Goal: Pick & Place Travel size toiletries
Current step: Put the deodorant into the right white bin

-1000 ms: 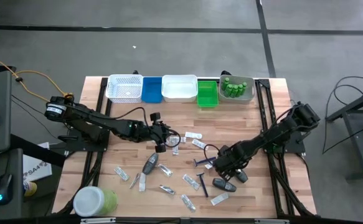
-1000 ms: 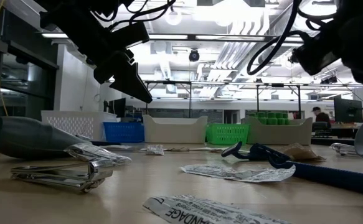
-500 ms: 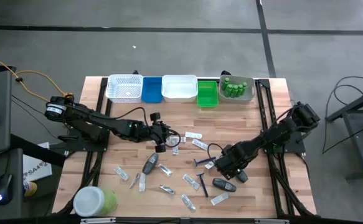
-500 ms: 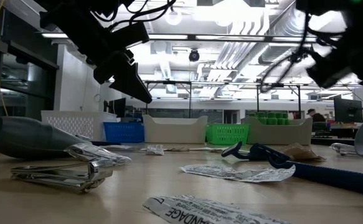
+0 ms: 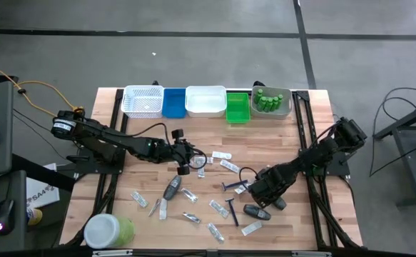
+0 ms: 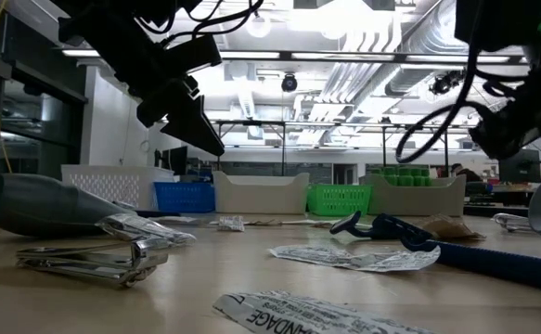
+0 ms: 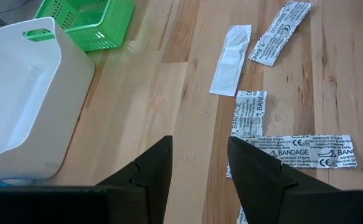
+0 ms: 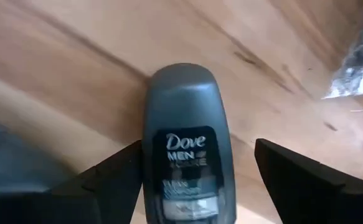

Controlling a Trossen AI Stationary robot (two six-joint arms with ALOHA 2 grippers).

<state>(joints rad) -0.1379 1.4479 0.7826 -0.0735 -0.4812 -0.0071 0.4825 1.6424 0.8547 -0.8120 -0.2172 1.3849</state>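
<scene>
Green bottles [image 5: 267, 100] stood in the grey tray [image 5: 287, 108]. The right gripper [image 5: 259, 200] was spread wide over a dark grey deodorant [image 8: 184, 143] on the table [image 5: 293, 143]; the left gripper [image 7: 197, 165] hovered parted, empty, above bandage sachets [image 7: 306, 152]

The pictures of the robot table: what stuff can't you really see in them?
- Dove bottle: right wrist view; its lower end is cut off by the picture's edge.
- Big green jar: high view; its white lid hides what is inside.
- White tray: left wrist view; the edge cuts it off.
- Right gripper: low view; only dark blurred parts show.
</scene>
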